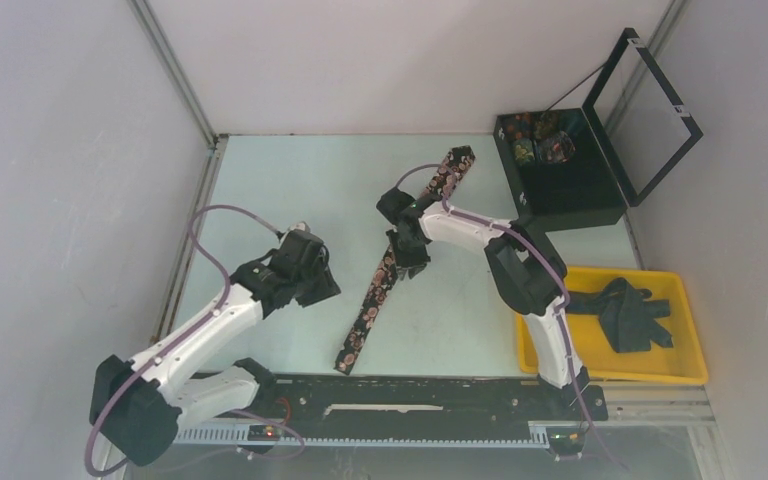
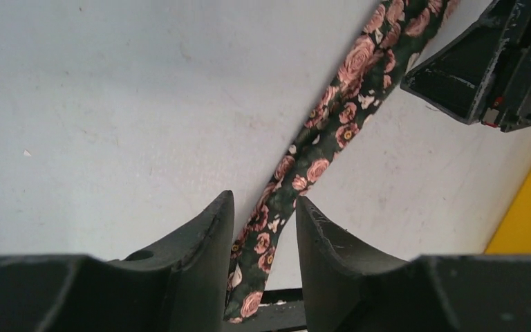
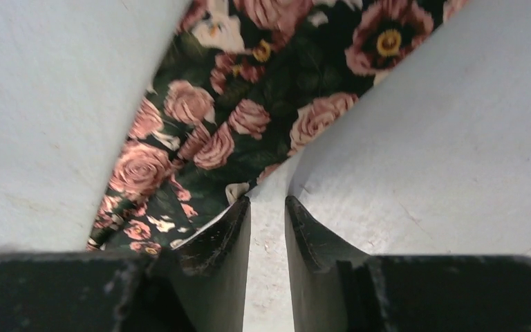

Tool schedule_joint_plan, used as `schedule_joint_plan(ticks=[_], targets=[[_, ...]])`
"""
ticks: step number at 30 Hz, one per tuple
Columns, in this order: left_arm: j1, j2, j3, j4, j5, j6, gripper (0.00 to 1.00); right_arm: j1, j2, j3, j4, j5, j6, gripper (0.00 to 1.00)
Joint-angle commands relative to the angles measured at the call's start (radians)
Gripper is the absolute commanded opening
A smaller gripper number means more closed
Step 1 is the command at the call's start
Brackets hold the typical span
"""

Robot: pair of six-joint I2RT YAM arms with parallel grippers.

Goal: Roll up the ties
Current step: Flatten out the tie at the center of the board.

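A black tie with pink roses (image 1: 368, 305) lies flat and diagonal on the pale table, its wide end far right and its narrow end near the front rail. My right gripper (image 1: 405, 250) is down on the middle of it. In the right wrist view, the jaws (image 3: 268, 202) stand a narrow gap apart over bare table, with the left finger (image 3: 221, 232) touching the edge of the tie (image 3: 249, 104). My left gripper (image 1: 312, 280) hovers left of the tie and is open. The narrow end of the tie (image 2: 339, 117) shows beyond its fingers, unheld.
A yellow tray (image 1: 695, 370) at the front right holds dark plain ties (image 1: 632, 312). A black box (image 1: 570, 185) with its lid raised (image 1: 660, 110) stands at the back right, with rolled patterned ties (image 1: 540, 140) inside. A black rail (image 1: 410, 395) runs along the near edge.
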Motion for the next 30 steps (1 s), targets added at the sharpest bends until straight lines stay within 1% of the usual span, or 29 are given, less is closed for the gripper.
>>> schedule_joint_plan(ticks=[1,9,14,15,17,22,27,30], targets=[[0.038,0.087,0.064,0.086,0.035,0.086,0.43,-0.016,0.087,0.092,-0.014,0.033,-0.017,0.28],[0.092,0.302,0.153,0.154,0.089,0.14,0.41,-0.017,0.155,0.226,-0.025,0.021,-0.095,0.27],[0.12,0.458,0.27,0.155,0.115,0.187,0.39,-0.034,0.124,0.231,-0.017,0.0,-0.114,0.27],[0.122,0.487,0.294,0.143,0.138,0.194,0.39,-0.04,0.104,0.229,-0.024,0.003,-0.116,0.27],[0.122,0.53,0.343,0.124,0.152,0.204,0.38,-0.065,0.058,0.207,-0.031,0.006,-0.116,0.27],[0.122,0.588,0.362,0.131,0.159,0.214,0.39,-0.171,-0.052,0.115,-0.001,0.001,-0.086,0.27],[0.126,0.702,0.458,0.13,0.193,0.238,0.38,-0.273,-0.035,0.127,0.003,0.03,-0.061,0.26],[0.125,0.757,0.52,0.102,0.197,0.244,0.38,-0.328,0.011,0.187,0.002,0.003,-0.066,0.25]])
